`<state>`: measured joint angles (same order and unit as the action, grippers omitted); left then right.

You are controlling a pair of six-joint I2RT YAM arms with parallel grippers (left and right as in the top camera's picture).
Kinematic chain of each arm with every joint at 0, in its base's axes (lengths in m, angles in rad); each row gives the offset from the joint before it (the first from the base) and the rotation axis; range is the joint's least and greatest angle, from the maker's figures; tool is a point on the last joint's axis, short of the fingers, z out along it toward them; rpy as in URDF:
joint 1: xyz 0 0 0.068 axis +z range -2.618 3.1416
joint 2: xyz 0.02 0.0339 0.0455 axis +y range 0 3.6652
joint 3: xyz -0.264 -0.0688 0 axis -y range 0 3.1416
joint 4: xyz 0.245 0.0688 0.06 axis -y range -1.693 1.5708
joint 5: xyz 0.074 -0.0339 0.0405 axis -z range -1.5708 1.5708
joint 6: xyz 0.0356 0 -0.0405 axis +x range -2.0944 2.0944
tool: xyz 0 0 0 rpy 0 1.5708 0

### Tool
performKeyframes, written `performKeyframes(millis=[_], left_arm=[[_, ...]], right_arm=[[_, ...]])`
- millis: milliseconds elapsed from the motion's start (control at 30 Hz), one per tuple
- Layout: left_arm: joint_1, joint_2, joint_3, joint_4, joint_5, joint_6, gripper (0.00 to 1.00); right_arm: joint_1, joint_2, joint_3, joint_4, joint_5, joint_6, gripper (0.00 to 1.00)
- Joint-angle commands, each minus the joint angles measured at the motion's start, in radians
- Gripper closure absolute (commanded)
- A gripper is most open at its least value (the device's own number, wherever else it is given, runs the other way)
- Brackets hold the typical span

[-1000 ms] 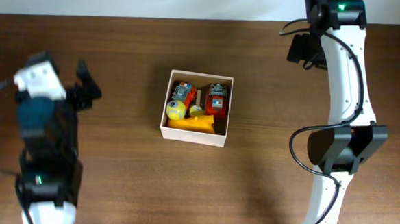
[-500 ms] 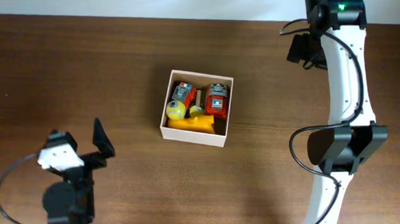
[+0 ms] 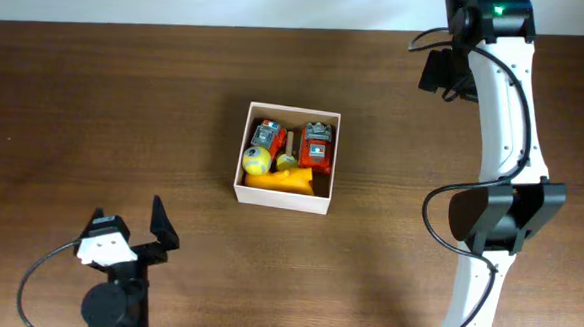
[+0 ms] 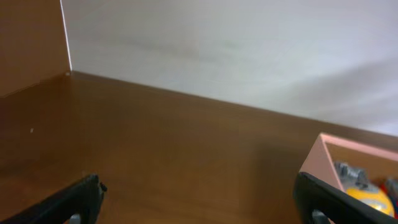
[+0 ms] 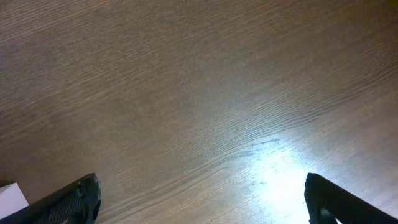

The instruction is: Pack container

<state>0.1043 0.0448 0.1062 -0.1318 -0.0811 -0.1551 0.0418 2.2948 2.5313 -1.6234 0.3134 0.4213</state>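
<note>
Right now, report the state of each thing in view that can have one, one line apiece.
container, upright, open on top, toys packed inside.
red toys, two, lying side by side inside the container.
yellow ball, inside the container, next to the yellow block.
yellow block, lying inside along the container's near wall.
left tool, open, holding nothing, away from the container.
right tool, open, holding nothing, over the table.
</note>
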Motion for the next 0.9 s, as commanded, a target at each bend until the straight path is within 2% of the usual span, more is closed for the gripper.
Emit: performKeyframes(millis=[0, 867], left_arm=[[0.001, -0.041, -0.018, -0.055, 0.014, -0.001, 0.01], [0.001, -0.04, -0.042, -0.079, 0.023, -0.001, 0.01]], right_arm=[[-0.003, 0.002, -0.002, 0.001, 0.001, 0.005, 0.01], [-0.003, 0.002, -0.002, 0.001, 0.001, 0.005, 0.01]])
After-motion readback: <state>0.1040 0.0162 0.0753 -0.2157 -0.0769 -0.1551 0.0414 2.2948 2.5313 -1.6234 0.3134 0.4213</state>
